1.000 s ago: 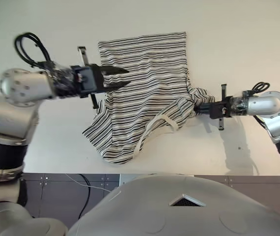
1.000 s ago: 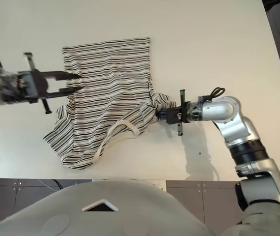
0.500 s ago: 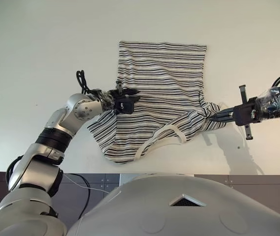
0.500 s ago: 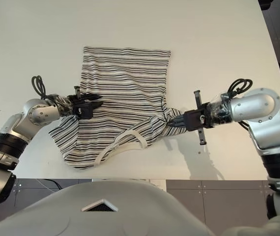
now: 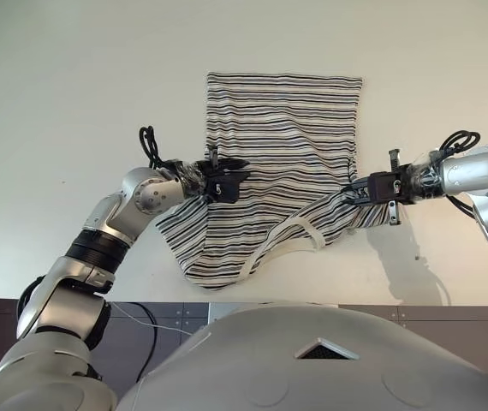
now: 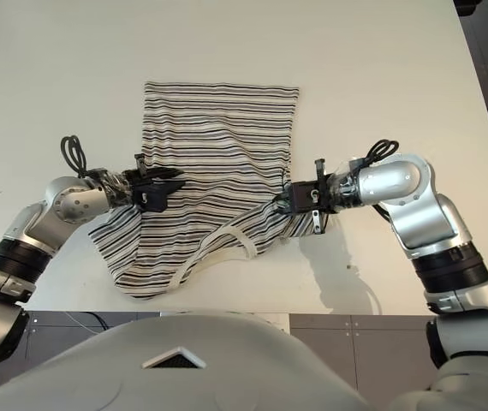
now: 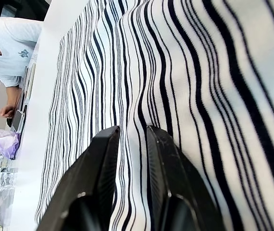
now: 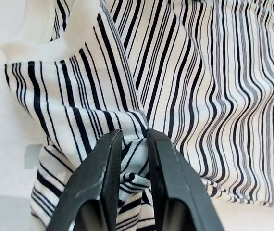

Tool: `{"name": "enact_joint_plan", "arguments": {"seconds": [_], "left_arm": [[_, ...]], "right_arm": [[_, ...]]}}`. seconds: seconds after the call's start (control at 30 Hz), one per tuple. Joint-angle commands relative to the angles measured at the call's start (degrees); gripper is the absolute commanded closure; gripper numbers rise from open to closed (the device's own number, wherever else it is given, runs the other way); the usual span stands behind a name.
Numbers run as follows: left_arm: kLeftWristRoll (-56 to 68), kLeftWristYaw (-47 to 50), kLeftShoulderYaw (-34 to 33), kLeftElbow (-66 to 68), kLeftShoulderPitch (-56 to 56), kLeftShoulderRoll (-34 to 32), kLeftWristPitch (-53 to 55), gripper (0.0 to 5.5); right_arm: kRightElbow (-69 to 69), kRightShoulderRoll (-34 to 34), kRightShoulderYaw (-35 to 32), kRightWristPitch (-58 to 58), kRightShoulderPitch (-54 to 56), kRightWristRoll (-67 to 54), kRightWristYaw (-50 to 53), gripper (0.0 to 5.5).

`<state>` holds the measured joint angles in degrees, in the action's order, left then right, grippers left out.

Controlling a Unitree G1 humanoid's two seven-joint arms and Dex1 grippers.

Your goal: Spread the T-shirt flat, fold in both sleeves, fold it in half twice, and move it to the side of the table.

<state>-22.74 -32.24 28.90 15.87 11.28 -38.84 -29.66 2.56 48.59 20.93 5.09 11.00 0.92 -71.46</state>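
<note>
T-shirt (image 5: 282,128) lies mid-table (image 5: 73,94), hem end flat, collar end rumpled near me. Left gripper (image 7: 133,131) is clamped on its left edge, probably a thin fold. Right gripper (image 8: 134,134) is pinching bunched fabric at the right side.

Probably a lab: plain white worktable (image 5: 64,94), dark cabinet panels (image 6: 330,330) below.
</note>
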Motion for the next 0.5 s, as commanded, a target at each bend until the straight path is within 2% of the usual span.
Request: {"name": "enact_joint_plan", "arguments": {"seconds": [0.03,0.07,0.2,0.37,0.5], "left_arm": [[-3.0,-3.1,2.8,2.0,-4.4,-0.3,2.2,4.46],[-3.0,-3.1,2.7,2.1,-4.2,-0.3,2.3,4.46],[-3.1,-3.2,2.5,2.8,-3.4,-0.6,2.0,4.46],[-3.3,-3.0,2.4,3.1,-3.3,-0.7,1.8,4.46],[-3.9,-2.2,2.3,4.2,-3.4,-0.9,1.9,4.46]], "right_arm": [[-1.1,1.2,-0.4,0.4,0.6,0.3,-1.2,4.59],[-1.5,1.0,-0.3,0.4,0.4,0.2,-1.4,4.59],[-2.4,0.6,-0.4,0.3,-0.9,-0.1,-1.5,5.32],[-1.8,0.6,-1.2,-0.3,-1.9,-1.4,-1.6,5.37],[4.8,5.1,-5.5,-7.1,-3.2,-11.4,-8.1,5.37]]}}
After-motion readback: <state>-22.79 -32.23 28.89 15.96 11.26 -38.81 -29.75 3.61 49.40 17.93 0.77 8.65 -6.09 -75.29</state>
